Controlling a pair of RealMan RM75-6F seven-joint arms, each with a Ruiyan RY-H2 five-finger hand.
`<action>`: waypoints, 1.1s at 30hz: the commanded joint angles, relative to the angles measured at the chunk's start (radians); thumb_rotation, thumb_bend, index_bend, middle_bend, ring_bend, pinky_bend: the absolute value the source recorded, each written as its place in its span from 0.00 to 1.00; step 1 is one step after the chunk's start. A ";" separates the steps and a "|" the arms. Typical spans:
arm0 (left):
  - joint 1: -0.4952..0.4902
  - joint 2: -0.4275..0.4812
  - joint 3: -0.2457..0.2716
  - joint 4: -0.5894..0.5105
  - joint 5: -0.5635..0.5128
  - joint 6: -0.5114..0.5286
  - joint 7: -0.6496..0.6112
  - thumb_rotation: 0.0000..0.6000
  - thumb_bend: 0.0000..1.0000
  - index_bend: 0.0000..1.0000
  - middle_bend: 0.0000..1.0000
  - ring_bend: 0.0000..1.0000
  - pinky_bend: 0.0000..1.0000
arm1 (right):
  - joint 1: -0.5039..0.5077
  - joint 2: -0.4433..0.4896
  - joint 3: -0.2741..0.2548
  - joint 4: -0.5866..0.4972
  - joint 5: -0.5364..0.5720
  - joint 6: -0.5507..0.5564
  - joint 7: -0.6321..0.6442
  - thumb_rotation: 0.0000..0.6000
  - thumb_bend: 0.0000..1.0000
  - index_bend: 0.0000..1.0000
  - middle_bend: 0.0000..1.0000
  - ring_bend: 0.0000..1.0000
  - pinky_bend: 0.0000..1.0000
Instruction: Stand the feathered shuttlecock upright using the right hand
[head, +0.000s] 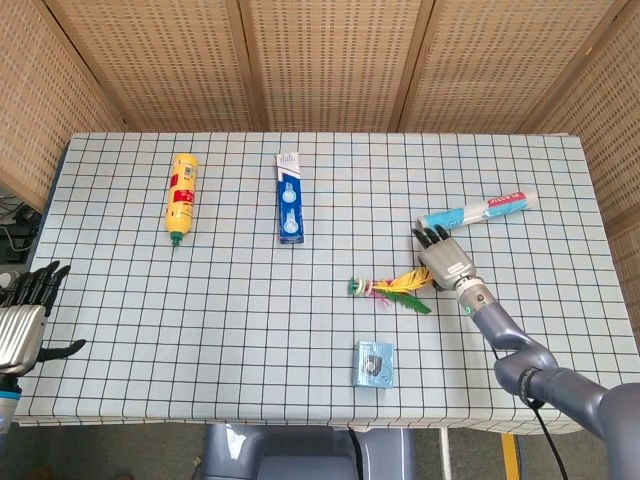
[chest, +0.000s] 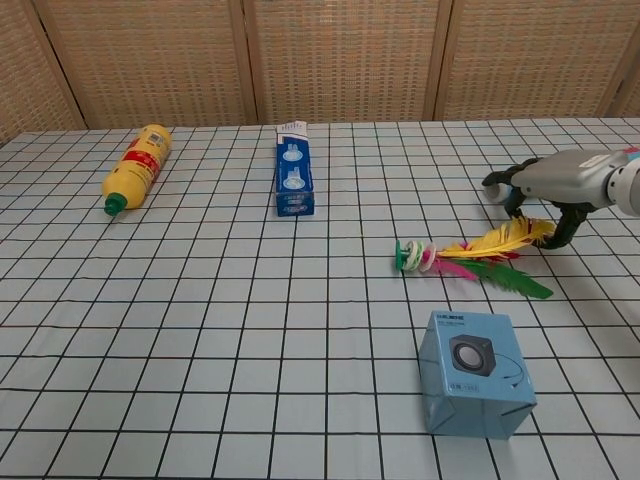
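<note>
The feathered shuttlecock (head: 390, 288) (chest: 470, 258) lies on its side on the checked table, its round green-and-white base (chest: 409, 256) pointing left and its yellow, pink and green feathers pointing right. My right hand (head: 445, 262) (chest: 545, 195) sits at the feather end, fingers curled down over the tip of the yellow feather, which rises slightly into the grip. My left hand (head: 25, 310) hangs off the table's left edge with fingers spread, holding nothing; only the head view shows it.
A small blue speaker box (head: 375, 363) (chest: 472, 372) stands just in front of the shuttlecock. A white-and-blue tube (head: 475, 211) lies right behind my right hand. A blue carton (head: 290, 197) (chest: 294, 180) and a yellow bottle (head: 181, 196) (chest: 137, 166) lie at the far left.
</note>
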 joint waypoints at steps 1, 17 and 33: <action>-0.001 0.000 0.002 -0.002 0.003 -0.001 0.001 1.00 0.00 0.00 0.00 0.00 0.00 | -0.009 0.035 0.000 -0.059 -0.004 0.033 -0.025 1.00 0.59 0.76 0.00 0.00 0.00; 0.001 0.014 0.016 -0.003 0.036 0.005 -0.031 1.00 0.00 0.00 0.00 0.00 0.00 | -0.022 0.291 0.017 -0.528 -0.074 0.231 -0.331 1.00 0.60 0.79 0.02 0.00 0.00; 0.001 0.017 0.026 -0.001 0.056 0.005 -0.038 1.00 0.00 0.00 0.00 0.00 0.00 | 0.016 0.268 0.050 -0.662 -0.078 0.285 -0.529 1.00 0.60 0.79 0.04 0.00 0.00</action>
